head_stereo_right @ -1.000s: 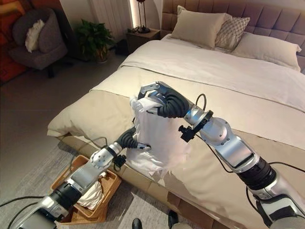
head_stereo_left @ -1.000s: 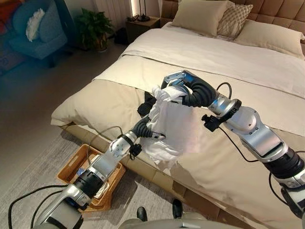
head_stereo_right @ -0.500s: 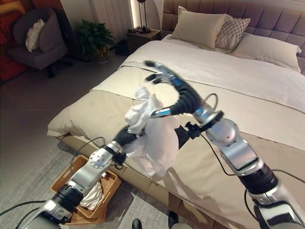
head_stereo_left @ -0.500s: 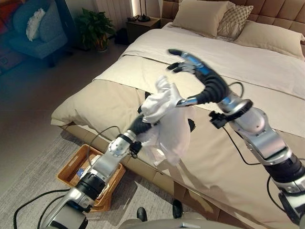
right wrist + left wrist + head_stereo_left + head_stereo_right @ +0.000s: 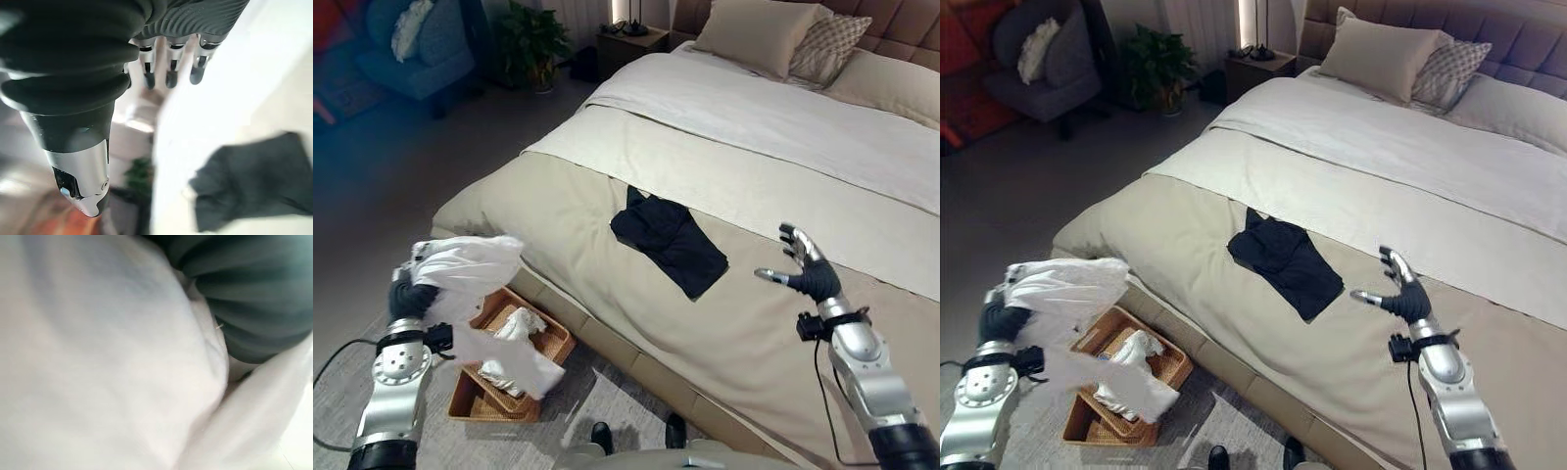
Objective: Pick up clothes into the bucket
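Observation:
My left hand (image 5: 411, 299) is on the left, beside the bed, shut on a white garment (image 5: 470, 266) bunched above it. A loose end of this garment trails down over the wicker basket (image 5: 554, 343) on the floor. In the left wrist view the white garment (image 5: 107, 357) covers the fingers. A black garment (image 5: 671, 240) lies flat on the beige cover near the bed's front edge. My right hand (image 5: 806, 272) is open above the bed, to the right of the black garment (image 5: 254, 181), with fingers (image 5: 171, 73) straight and nothing in them.
The basket holds another white cloth (image 5: 514, 328). The bed (image 5: 607, 186) runs across the view, with pillows (image 5: 754, 34) at its head. An armchair (image 5: 421, 49), a plant (image 5: 533, 39) and a nightstand (image 5: 636, 39) stand at the far left. Grey rug lies around the basket.
My left hand has swung the white garment off the bed, left and out over the basket. My right hand let go and drew back right, open. The black garment is now uncovered. The camera shifted.

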Robot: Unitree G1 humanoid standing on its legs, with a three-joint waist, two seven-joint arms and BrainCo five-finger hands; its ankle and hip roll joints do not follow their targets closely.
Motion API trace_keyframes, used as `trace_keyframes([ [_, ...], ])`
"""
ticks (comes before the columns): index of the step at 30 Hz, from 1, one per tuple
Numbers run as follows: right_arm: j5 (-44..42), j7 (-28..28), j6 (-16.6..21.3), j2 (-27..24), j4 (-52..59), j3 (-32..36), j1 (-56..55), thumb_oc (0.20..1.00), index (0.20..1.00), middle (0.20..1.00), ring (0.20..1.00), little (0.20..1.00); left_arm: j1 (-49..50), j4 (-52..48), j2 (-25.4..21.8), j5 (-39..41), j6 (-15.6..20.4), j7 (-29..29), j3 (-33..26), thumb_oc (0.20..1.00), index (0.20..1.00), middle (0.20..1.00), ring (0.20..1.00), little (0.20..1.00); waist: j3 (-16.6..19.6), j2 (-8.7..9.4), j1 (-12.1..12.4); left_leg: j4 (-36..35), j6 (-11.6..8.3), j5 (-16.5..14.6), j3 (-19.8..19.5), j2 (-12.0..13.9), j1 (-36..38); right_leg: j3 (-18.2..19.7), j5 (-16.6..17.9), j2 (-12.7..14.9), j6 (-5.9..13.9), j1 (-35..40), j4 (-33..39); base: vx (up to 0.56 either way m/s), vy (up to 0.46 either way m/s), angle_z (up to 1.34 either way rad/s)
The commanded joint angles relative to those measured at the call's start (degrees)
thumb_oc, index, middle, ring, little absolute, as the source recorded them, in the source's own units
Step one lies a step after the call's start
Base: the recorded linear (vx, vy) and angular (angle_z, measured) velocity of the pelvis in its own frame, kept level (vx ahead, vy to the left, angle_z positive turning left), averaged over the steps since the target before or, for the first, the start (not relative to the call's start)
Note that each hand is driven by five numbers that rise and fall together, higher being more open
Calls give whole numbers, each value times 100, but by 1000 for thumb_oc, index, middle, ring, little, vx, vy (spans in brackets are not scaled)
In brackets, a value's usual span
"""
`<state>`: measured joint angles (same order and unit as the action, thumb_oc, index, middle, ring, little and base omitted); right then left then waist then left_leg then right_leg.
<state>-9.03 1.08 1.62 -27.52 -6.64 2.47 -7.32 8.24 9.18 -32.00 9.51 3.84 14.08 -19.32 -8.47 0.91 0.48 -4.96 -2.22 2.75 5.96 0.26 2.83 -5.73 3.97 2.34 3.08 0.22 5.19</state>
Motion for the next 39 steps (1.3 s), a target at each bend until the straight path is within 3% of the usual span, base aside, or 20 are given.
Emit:
trace_keyframes([
  [1, 367, 201, 250, 8, -209, -12, 282, 1000, 1000, 1000, 1000, 1000, -496, 151, -582, -10, 570, 418, -428, 200, 200, 200, 200, 200, -183, 179, 20, 713, 157, -382, -553, -176, -621, -199, -184, 468, 460, -170, -541, -90, 11, 6],
  [9, 566, 454, 322, 52, -1510, -471, 513, 1000, 1000, 1000, 1000, 1000, -735, 633, -1013, 234, 712, 700, -454, 200, 200, 200, 200, 200, -715, 348, 169, 1314, 158, -445, -710, -236, -1329, -300, -101, 534, 465, -612, -734, -100, 15, 15],
  [14, 636, 595, 340, 44, -2250, -913, 884, 1000, 1000, 1000, 1000, 1000, -1227, 1075, -1617, 399, 738, 827, -200, 200, 200, 200, 200, 200, -1119, 547, 288, 1856, 141, -559, -803, -209, -1940, -313, 8, 533, 472, -972, -844, -76, 16, 5],
  [24, 574, 764, 450, 144, -2664, -1561, 1307, 1000, 1000, 1000, 1000, 1000, -2081, 1796, -2433, 517, 703, 1006, 367, 200, 200, 200, 200, 200, -1658, 869, 360, 2473, 102, -734, -851, -28, -2662, -193, 150, 390, 494, -1389, -796, -58, 13, 1],
  [32, 378, 935, 546, 169, -2695, -1840, 1599, 1000, 1000, 1000, 1000, 1000, -3050, 2406, -2940, 302, 483, 1021, 1185, 200, 200, 200, 200, 200, -2132, 1180, 289, 2903, 105, -798, -910, 34, -3328, -201, 267, 301, 508, -1845, -779, -36, 1, -4],
  [39, 281, 1061, 600, 146, -2610, -1920, 1661, 1000, 1000, 1000, 1000, 1000, -3496, 2577, -3099, 192, 358, 1005, 1647, 200, 200, 200, 200, 200, -2133, 1316, 163, 3052, 110, -816, -944, 50, -3825, -248, 364, 252, 520, -2265, -730, -4, 2, 6],
])
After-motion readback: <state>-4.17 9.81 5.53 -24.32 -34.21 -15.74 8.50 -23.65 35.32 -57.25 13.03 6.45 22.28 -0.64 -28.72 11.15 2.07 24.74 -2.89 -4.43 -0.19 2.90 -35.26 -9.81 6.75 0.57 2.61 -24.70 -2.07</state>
